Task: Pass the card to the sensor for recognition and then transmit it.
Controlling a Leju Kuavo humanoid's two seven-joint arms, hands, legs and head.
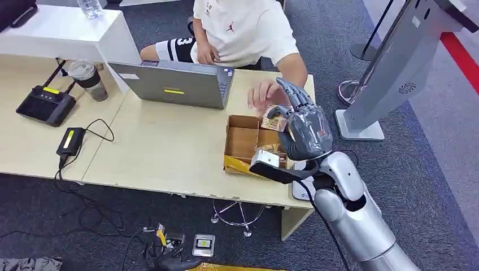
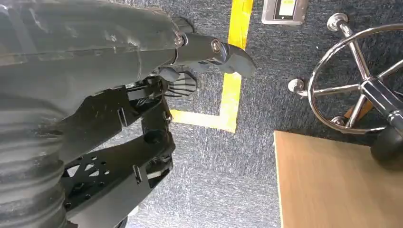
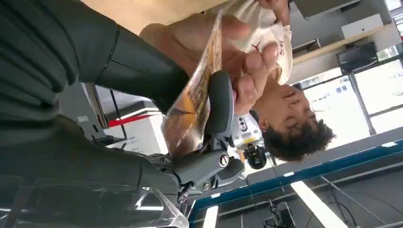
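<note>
Right wrist view: right hand fingers pinch card | person's hand touching | Left wrist view: left fingers curled, empty

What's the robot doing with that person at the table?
The robot's right hand is raised over the cardboard box on the table, pinching a card in a clear sleeve. The seated person's hand is reaching for it and touching it, so it looks like a handover. The left hand hangs by the floor.

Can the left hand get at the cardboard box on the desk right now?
Probably not as it stands. The left hand hangs low over the carpet by the desk edge, while the cardboard box sits on the desk top, with the right hand raised beside it.
</note>
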